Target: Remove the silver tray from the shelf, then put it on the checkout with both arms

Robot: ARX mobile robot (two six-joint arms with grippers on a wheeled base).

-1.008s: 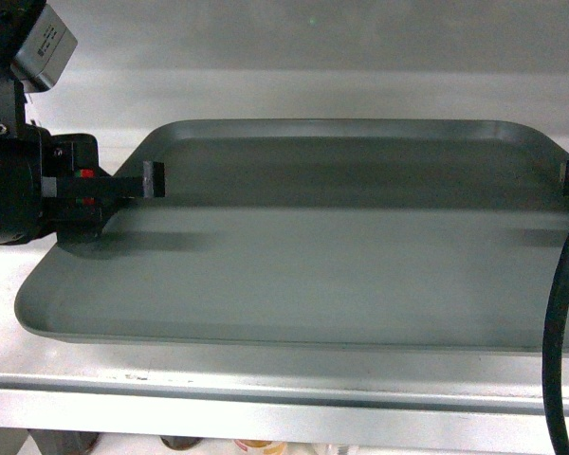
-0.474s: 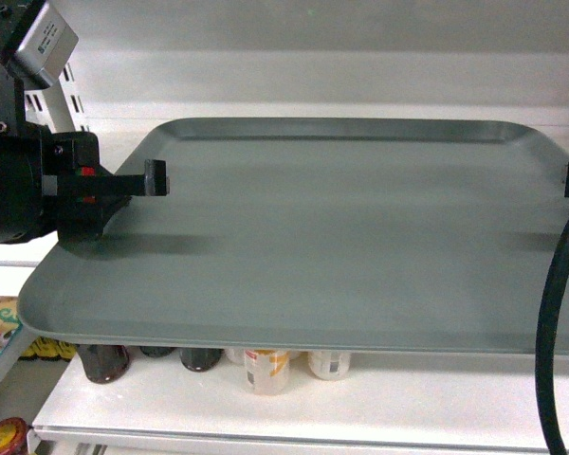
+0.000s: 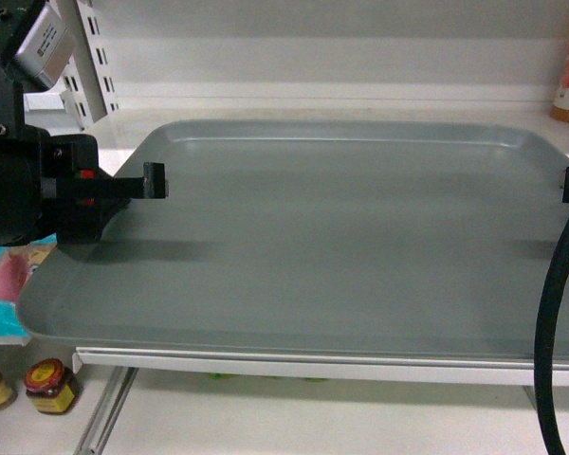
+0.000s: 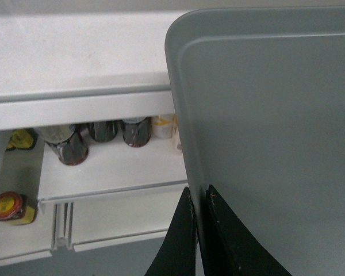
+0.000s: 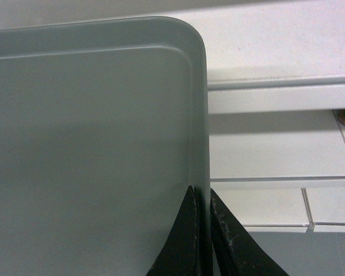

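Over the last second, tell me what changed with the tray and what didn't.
The silver tray has moved farther from the shelf: a second ago it was held closer to the board, now it hangs farther out, with lower shelves and jars visible beneath. Unchanged: the left gripper and right gripper stay clamped on the tray's side rims.

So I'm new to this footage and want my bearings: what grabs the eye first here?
The large dull grey-silver metal tray fills most of the head view, held out in front of the white shelves. Each black two-finger hand is clamped on a side rim: the left hand on the tray's left edge, the right hand on its right edge. Small jars stand on a lower shelf at bottom left.
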